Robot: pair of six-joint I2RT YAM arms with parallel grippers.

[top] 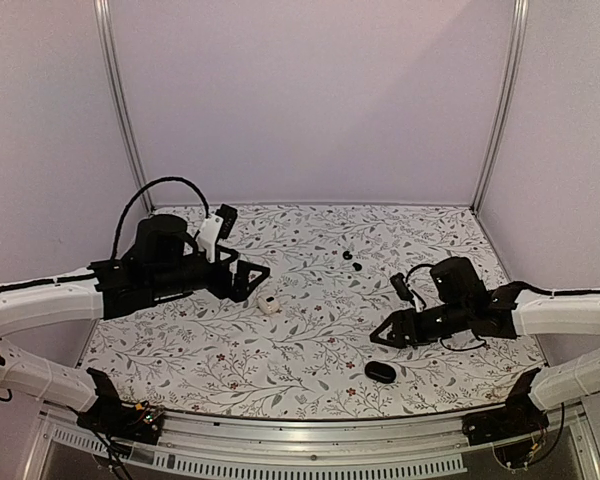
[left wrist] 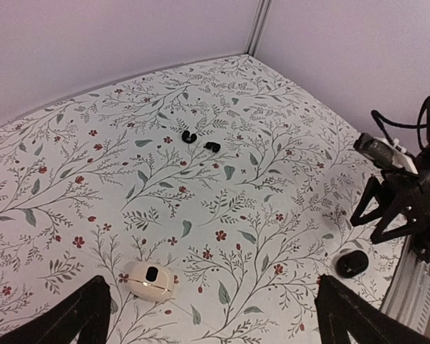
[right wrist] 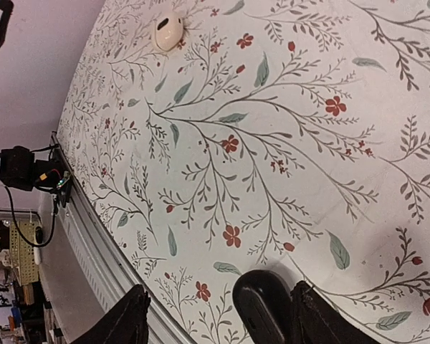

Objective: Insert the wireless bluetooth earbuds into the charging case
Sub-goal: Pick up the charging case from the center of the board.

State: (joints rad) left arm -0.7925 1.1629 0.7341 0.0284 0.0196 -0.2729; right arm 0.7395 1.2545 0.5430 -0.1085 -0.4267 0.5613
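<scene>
Two tiny black earbuds (top: 347, 256) (top: 357, 267) lie side by side on the floral table, far centre; the left wrist view shows the earbuds (left wrist: 188, 137) (left wrist: 212, 147) well beyond my fingers. A white case (top: 269, 306) (left wrist: 150, 280) (right wrist: 168, 32) lies shut just ahead of my open, empty left gripper (top: 250, 280) (left wrist: 211, 287). A black oval case (top: 381, 372) (left wrist: 352, 264) (right wrist: 261, 308) lies near the front edge. Which of the two is the charging case I cannot tell. My right gripper (top: 385, 335) (right wrist: 221, 290) hovers over the black case, jaws part-open, the case beside one finger, not gripped.
Purple walls enclose the table on three sides. A metal rail (top: 310, 425) (right wrist: 93, 236) runs along the near edge, close to the black case. The right arm's wrist and cables (left wrist: 408, 193) stand at the right of the left wrist view.
</scene>
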